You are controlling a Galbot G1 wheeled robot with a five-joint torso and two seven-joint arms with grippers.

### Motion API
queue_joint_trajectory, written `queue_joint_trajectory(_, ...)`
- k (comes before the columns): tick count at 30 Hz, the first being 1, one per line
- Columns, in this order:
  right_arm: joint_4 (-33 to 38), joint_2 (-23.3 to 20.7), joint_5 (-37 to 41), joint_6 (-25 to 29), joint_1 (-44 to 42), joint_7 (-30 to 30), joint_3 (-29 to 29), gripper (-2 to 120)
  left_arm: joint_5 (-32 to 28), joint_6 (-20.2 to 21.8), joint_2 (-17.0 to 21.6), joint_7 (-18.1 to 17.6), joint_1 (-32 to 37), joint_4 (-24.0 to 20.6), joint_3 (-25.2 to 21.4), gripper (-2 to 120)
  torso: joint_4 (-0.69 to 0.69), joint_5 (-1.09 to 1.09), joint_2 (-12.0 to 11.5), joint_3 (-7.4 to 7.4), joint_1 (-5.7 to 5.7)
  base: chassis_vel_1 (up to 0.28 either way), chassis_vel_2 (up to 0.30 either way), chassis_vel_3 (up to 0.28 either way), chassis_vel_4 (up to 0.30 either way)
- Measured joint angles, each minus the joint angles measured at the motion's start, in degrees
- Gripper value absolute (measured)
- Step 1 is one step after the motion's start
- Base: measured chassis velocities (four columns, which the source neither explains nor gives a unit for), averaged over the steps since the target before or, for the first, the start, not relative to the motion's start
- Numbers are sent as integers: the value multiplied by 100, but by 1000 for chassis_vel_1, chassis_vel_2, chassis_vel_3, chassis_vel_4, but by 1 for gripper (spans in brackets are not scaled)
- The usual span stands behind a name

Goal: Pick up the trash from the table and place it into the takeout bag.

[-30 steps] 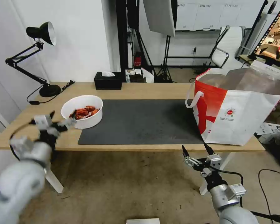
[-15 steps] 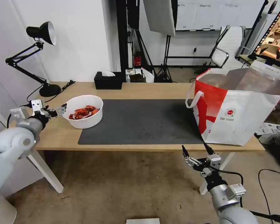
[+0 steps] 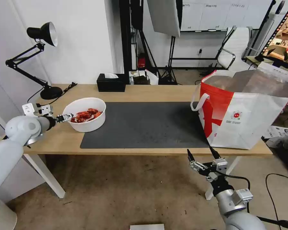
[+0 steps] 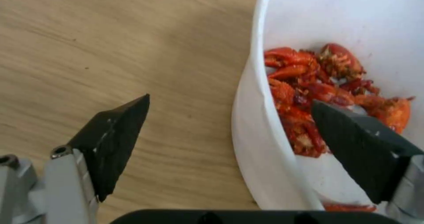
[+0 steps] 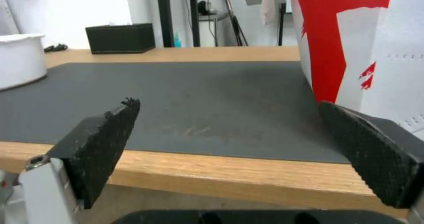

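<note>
We judge the task to be at its last item: on the table [image 3: 134, 92] we see one piece of trash, the white bowl of crayfish shells [image 3: 85, 118], and it has not yet been lifted; the takeout bag [image 3: 243, 111] stands open-topped at the far right end, well apart from the bowl. What the bag already contains we cannot tell. Our left gripper [image 4: 230, 144] is spread wide and straddles the bowl's near wall: one fingertip [image 4: 116, 131] hangs outside over bare wood, the other [image 4: 353, 134] inside above the red shells. We see no firm contact with the rim, and nothing is held. Our right gripper [image 3: 201, 157] waits just in front of the table's front edge, a little higher than the table top and near the bag, jaws wide apart and empty.
</note>
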Motion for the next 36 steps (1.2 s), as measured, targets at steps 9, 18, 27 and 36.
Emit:
queue_joint_trajectory(9,0,0,0,0,0,0,0,100,-173,-71,-76,-117,-102,48,39,62,0,-1,0,0,0,0,0,0,0)
queue_joint_trajectory(18,0,0,0,0,0,0,0,100,-286,-283,-120,-242,-79,22,17,25,0,-1,0,0,0,0,0,0,0)
queue_joint_trajectory(27,0,0,0,0,0,0,0,100,-302,-745,-208,-291,5,-49,-34,0,0,-1,0,0,0,0,0,0,0)
queue_joint_trajectory(36,1,0,0,0,0,0,0,100,490,-1875,-286,-62,0,-628,97,0,1,-1,0,0,0,0,0,0,0)
